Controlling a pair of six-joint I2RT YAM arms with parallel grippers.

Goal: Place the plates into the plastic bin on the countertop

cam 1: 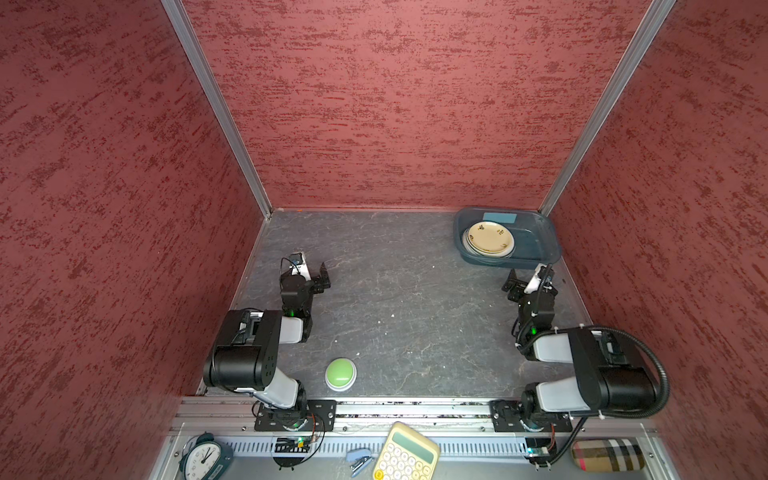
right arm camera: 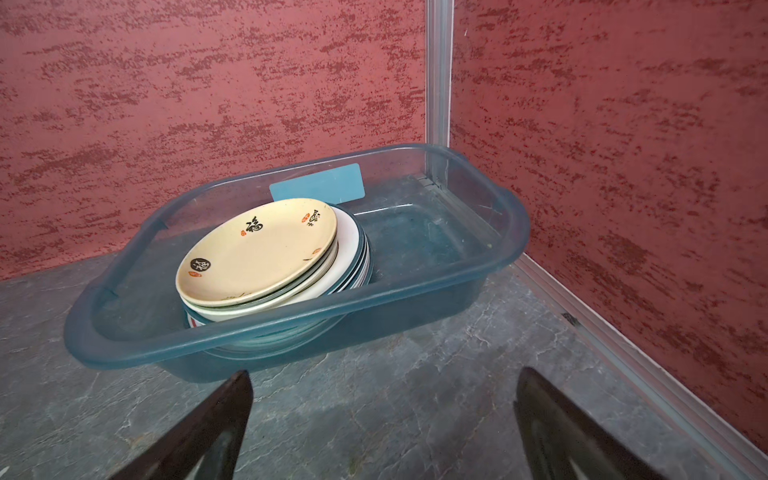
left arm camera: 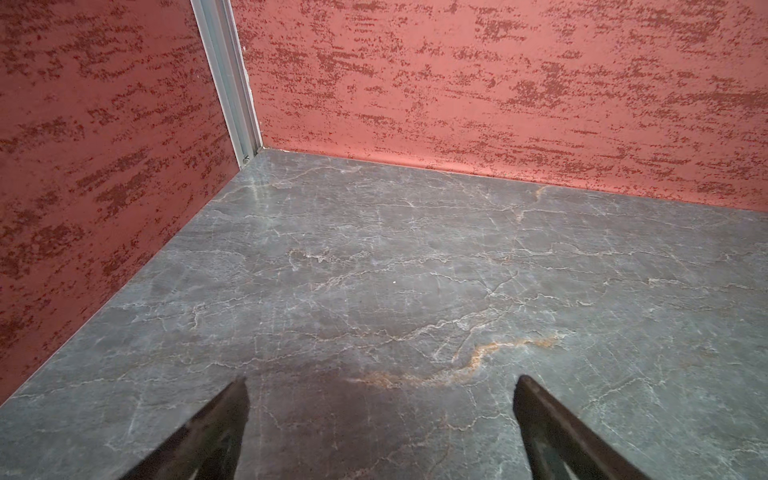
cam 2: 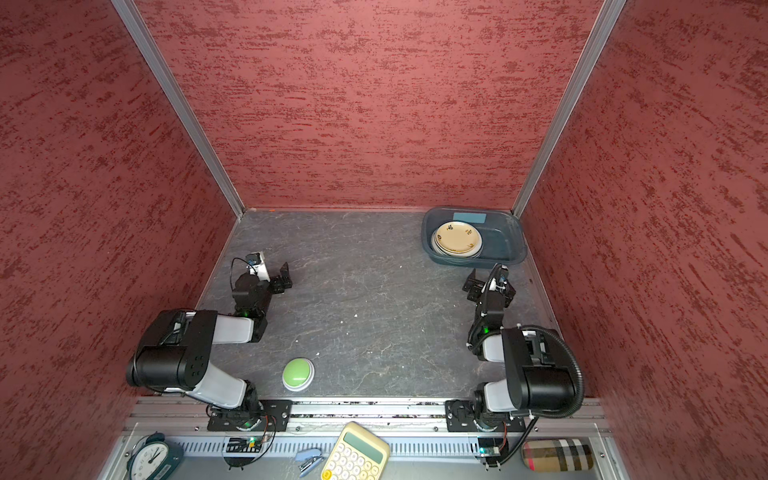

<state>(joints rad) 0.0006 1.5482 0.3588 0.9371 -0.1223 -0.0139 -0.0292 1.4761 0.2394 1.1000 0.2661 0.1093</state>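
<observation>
the plates [cam 1: 489, 237] lie stacked in the left half of the plastic bin [cam 1: 538, 243], right of centre in both top views, on the countertop [cam 1: 395, 299]. the right gripper [cam 1: 510, 284] sits just below the bin in the frame, not touching it, jaws spread wide and empty. the left gripper [cam 1: 323, 276], left of centre, is likewise spread and empty.

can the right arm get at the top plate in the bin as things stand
Probably yes: the right gripper is open just before the bin, nothing lies between, and the top plate sits uncovered.
</observation>
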